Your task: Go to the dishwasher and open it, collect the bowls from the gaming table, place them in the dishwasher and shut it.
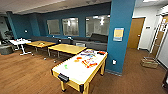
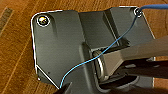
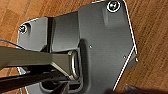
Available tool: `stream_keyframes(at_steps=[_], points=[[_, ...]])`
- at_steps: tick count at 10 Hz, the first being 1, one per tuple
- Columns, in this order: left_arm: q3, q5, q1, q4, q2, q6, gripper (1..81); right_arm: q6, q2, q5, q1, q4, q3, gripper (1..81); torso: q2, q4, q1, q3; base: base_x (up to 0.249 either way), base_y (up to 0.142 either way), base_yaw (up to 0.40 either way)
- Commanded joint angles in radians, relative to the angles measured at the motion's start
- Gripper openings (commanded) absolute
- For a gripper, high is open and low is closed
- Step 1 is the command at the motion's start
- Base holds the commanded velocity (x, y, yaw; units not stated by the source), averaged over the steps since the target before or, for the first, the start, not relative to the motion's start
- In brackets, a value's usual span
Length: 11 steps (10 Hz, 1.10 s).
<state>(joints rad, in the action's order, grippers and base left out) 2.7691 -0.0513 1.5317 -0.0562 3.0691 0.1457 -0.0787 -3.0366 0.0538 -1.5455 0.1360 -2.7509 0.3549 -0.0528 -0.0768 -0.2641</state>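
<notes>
bowls sit on the gaming table [image 1: 75,71]: an orange bowl [image 1: 77,60], a green bowl [image 1: 65,66]; we cannot tell their contents or either gripper's state.

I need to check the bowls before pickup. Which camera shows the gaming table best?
The head view: the gaming table stands whole beside the blue pillar. Both wrist views show wooden floor, not the table.

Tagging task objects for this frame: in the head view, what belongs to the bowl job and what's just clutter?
Job:
gaming table
orange bowl
green bowl

Lying about:
board-game boxes
yellow-wood tables
white table
blue pillar
basket
wooden door
</notes>
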Motion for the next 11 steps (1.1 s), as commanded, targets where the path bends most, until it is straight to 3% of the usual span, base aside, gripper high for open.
stream_keyframes(at_steps=[1,11], points=[[0.001,0.051,-0.052,-0.001,-0.004,0.003,81.1,-0.003,-0.006,-0.052,0.058,-0.003,0.002,81.1,0.000,0.000,0.000,0.000,0.134,0.069,0.000],[0.000,0.051,-0.052,0.001,-0.001,0.003,81.1,-0.003,-0.007,-0.054,0.057,-0.003,0.002,81.1,0.000,0.000,0.000,0.000,0.134,0.079,0.000]])
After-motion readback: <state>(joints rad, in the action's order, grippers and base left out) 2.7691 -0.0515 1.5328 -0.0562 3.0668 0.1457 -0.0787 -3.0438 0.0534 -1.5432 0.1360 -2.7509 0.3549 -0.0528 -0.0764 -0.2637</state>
